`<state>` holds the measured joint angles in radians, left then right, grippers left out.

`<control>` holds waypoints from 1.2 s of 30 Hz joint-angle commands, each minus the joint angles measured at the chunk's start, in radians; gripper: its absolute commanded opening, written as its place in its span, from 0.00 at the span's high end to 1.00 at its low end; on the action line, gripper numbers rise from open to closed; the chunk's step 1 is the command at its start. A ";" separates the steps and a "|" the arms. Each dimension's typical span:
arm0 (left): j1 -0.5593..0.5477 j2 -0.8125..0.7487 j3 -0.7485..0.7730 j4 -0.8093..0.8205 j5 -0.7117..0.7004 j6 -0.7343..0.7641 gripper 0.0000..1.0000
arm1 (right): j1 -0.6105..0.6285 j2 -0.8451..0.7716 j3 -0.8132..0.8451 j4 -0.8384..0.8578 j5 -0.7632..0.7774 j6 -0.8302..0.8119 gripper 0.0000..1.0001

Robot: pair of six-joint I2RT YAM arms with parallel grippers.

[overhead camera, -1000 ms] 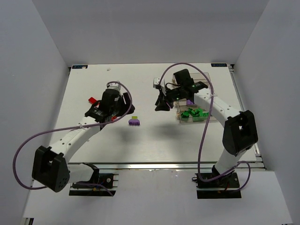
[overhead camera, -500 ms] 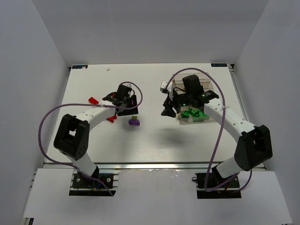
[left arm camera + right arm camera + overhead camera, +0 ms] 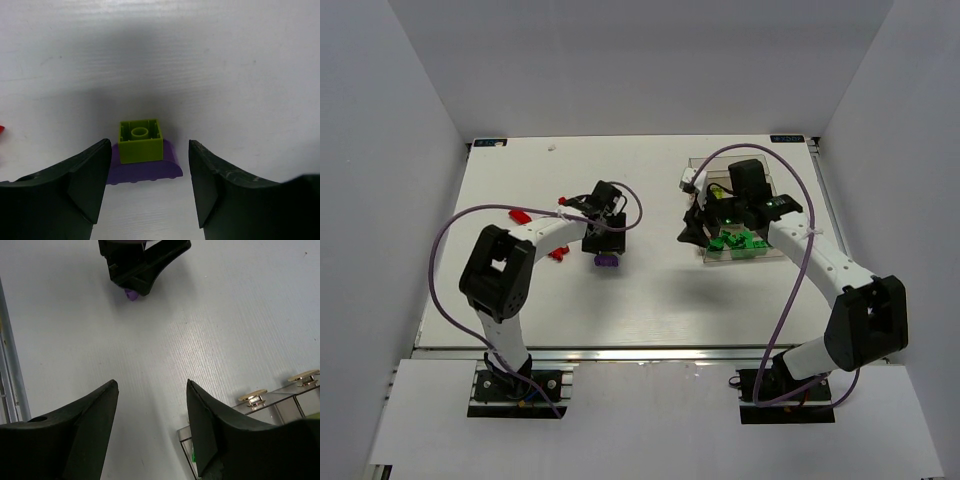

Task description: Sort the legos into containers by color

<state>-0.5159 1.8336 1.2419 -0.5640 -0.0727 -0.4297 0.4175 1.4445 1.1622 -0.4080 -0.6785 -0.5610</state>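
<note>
Bringing our open left gripper (image 3: pixel 149 143) around the yellow-green brick (image 3: pixel 140 135), we find our right gripper (image 3: pixel 152 382) newly opened beside the bins (image 3: pixel 275 407), probably just emptied.

A white desk (image 3: pixel 650 300) sits boxed in by plain pale walls (image 3: pixel 640 60) at 9, 12 and 3 o'clock; an aluminium rail (image 3: pixel 650 353) edges it at 6 o'clock, under soft even light

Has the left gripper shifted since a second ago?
Yes. In the top view the left gripper has swung rightward, from near the red brick to directly over the purple brick, which stayed put.
</note>
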 commanded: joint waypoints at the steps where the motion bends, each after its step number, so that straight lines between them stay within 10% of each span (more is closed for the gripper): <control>1: -0.021 0.018 0.045 -0.066 -0.042 0.017 0.28 | -0.008 -0.039 -0.010 0.035 -0.029 0.010 0.37; 26: -0.033 0.110 0.159 -0.155 -0.098 0.006 0.35 | -0.022 -0.055 -0.036 0.052 -0.055 0.012 0.37; 36: -0.033 0.072 0.157 -0.129 -0.030 -0.010 0.92 | -0.020 -0.050 -0.039 0.034 -0.114 0.021 0.37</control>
<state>-0.5472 1.9564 1.3682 -0.7067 -0.1463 -0.4271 0.4004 1.4136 1.1290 -0.3862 -0.7292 -0.5545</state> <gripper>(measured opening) 0.470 0.627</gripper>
